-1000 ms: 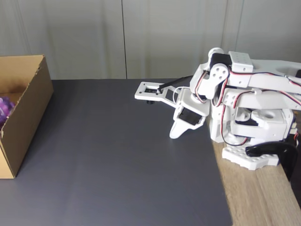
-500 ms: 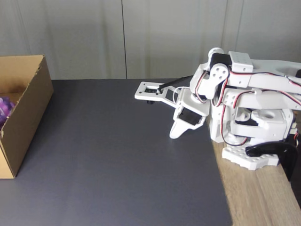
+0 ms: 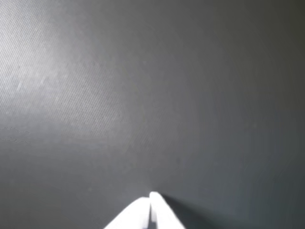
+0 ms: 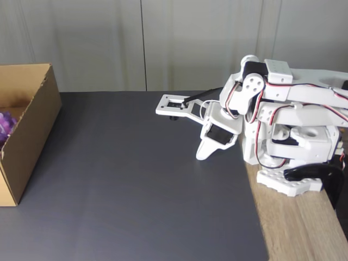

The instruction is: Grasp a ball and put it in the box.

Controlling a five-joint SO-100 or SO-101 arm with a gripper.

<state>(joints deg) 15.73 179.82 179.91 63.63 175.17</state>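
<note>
**Arm folded at rest, ball lying in the box**

The jaws are closed and empty: in the wrist view the two white fingertips (image 3: 153, 204) meet in a point just above the dark mat (image 3: 143, 95). In the fixed view the gripper (image 4: 202, 153) points nearly level over the mat near the arm's base (image 4: 291, 182), the arm (image 4: 272, 103) folded back on itself at the right of the bench (image 4: 299, 234). Well apart, at the left edge, stands the box (image 4: 32, 125); the ball (image 4: 5, 126) shows as a purple patch inside it, partly cut off. By this evidence the placing step appears complete and the arm parked. No further move seems called for.
</note>
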